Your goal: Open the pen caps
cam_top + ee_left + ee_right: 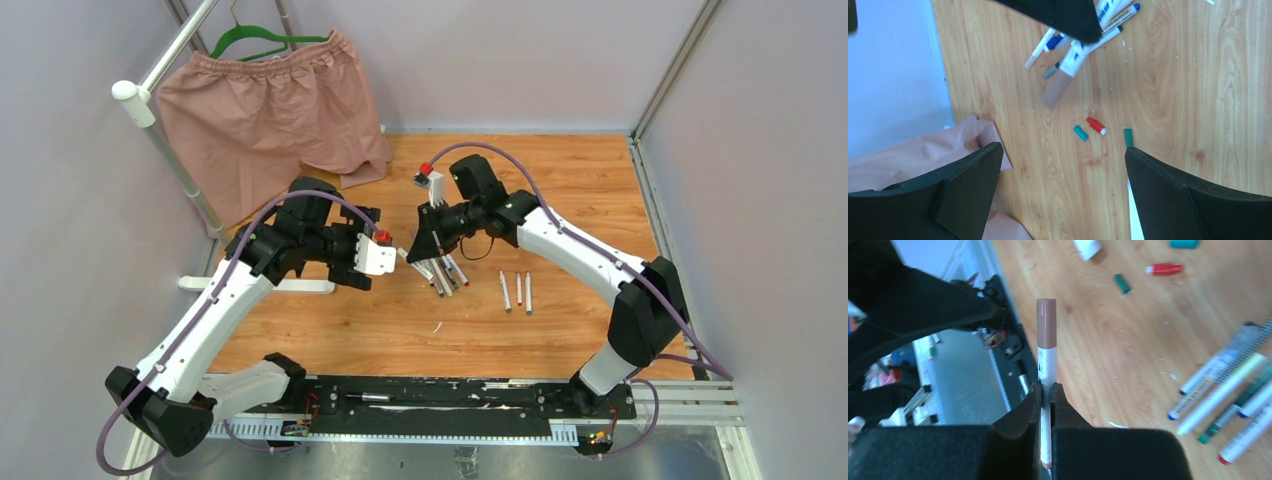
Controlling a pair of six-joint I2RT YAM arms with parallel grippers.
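Held pen: white-barrelled marker pen (1047,365), its stubby brown plastic cap (1046,322) on, is sitting clamped in the right gripper (1046,392); the right wrist view is showing this grip.
Loose caps: red stubby cap (1096,125) and teal cap (1080,132) are lying on the wooden table (1173,75), visible from the left wrist.
Left gripper (1063,150): hovering, fingers wide apart, empty.

The desk (560,340) is orange-brown wood with wavy lines. Pale grey walls (60,200) stand on three sides, with a thin metal post (675,65) in the back right corner. Pink shorts (270,110) hang from a green hanger (265,42) at the back left, beside a white pole (170,160). A black rail (450,400) runs along the near edge. The light is soft and even.
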